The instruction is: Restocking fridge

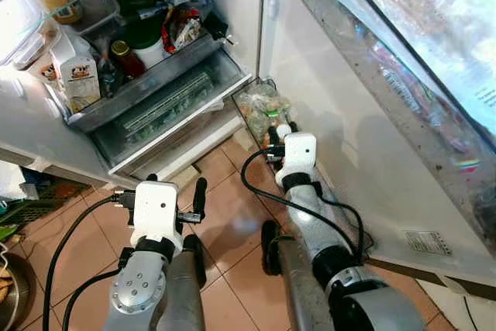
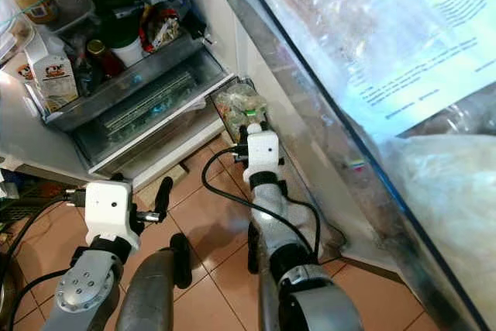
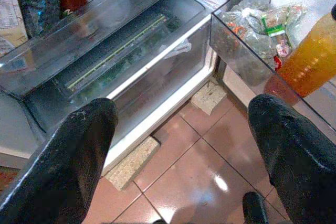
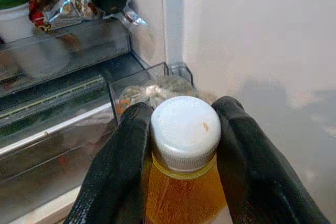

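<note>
The right gripper [image 4: 184,145] is closed on the neck of a bottle [image 4: 184,192] of orange liquid, just under its white cap [image 4: 185,129], holding it at the fridge door's bottom shelf [image 3: 247,72] beside bagged food [image 1: 260,106]. The left gripper [image 3: 184,156] hangs open over the tiled floor [image 3: 199,166] before the fridge drawer [image 1: 167,102]
</note>
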